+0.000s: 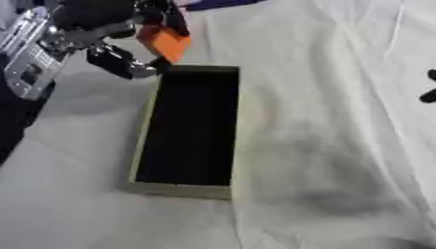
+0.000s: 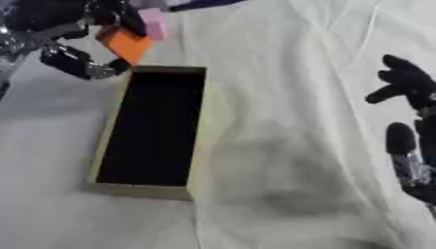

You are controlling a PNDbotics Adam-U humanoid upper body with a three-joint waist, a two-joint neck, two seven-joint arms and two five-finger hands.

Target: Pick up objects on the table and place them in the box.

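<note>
My left hand (image 1: 128, 58) hangs at the top left, just past the far end of the box, with its fingers curled round an orange block (image 1: 167, 43). A long box (image 1: 183, 190) with pale walls and a dark inside lies lengthwise on the white cloth; nothing shows inside it. A pink block (image 2: 154, 23) sits just behind the orange one near the hand. At the right edge my right hand (image 2: 407, 82) rests with its fingers spread and holds nothing.
A white, wrinkled cloth (image 1: 323, 146) covers the table. A dark purple thing (image 1: 217, 4) lies at the far edge, partly cut off. The cloth right of the box is bare.
</note>
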